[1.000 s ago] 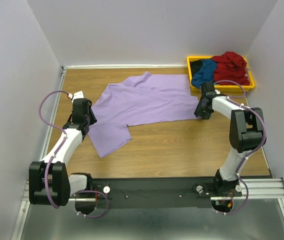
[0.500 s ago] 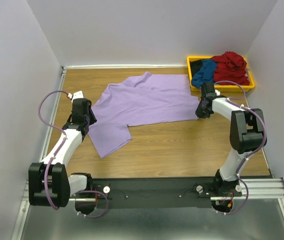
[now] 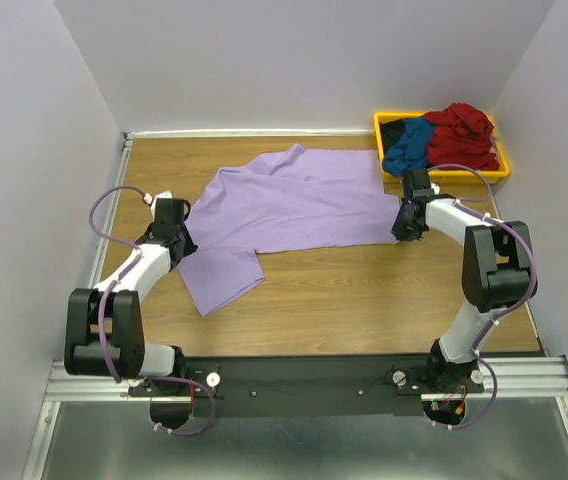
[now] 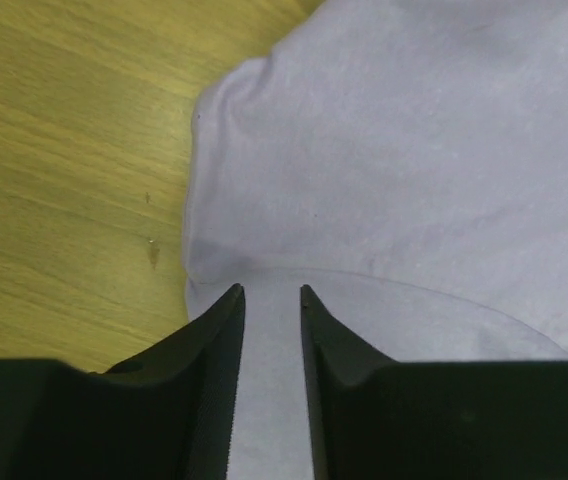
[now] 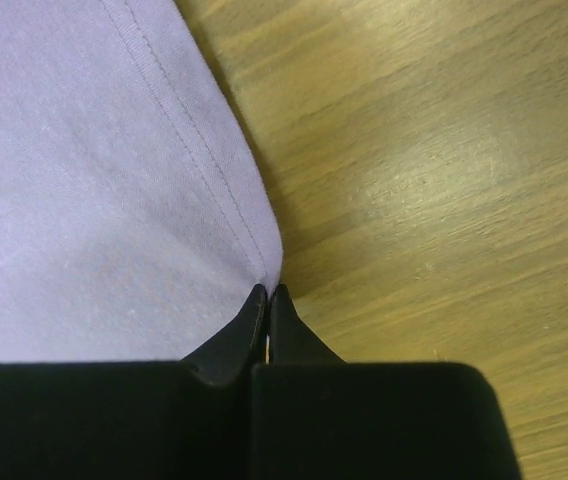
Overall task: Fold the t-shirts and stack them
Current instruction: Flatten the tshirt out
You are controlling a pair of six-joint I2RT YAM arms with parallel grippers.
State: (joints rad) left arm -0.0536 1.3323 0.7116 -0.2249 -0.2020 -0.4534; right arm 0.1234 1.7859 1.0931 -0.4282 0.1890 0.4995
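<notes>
Two grippers sit at opposite ends of the lavender t-shirt [image 3: 294, 200], which lies spread open and mostly flat on the wooden table [image 3: 364, 290], its nearest edge just beside the yellow bin [image 3: 404, 116]. The right gripper [image 3: 402, 232] is at the shirt corner closest to the bin. In the wrist view its fingertips [image 5: 267, 292] are clenched together on the very tip of the stitched hem corner, with bare wood on the far side. The left gripper [image 3: 186, 245] is at the shirt's edge farthest from the bin. Its fingers [image 4: 272, 292] stand parted and grasp nothing, lavender cloth showing in the gap between them and a rounded fold of fabric just ahead. Inside the bin a dark red t-shirt [image 3: 464, 130], a blue t-shirt [image 3: 409, 145] and a black t-shirt [image 3: 392, 130] lie heaped together.
</notes>
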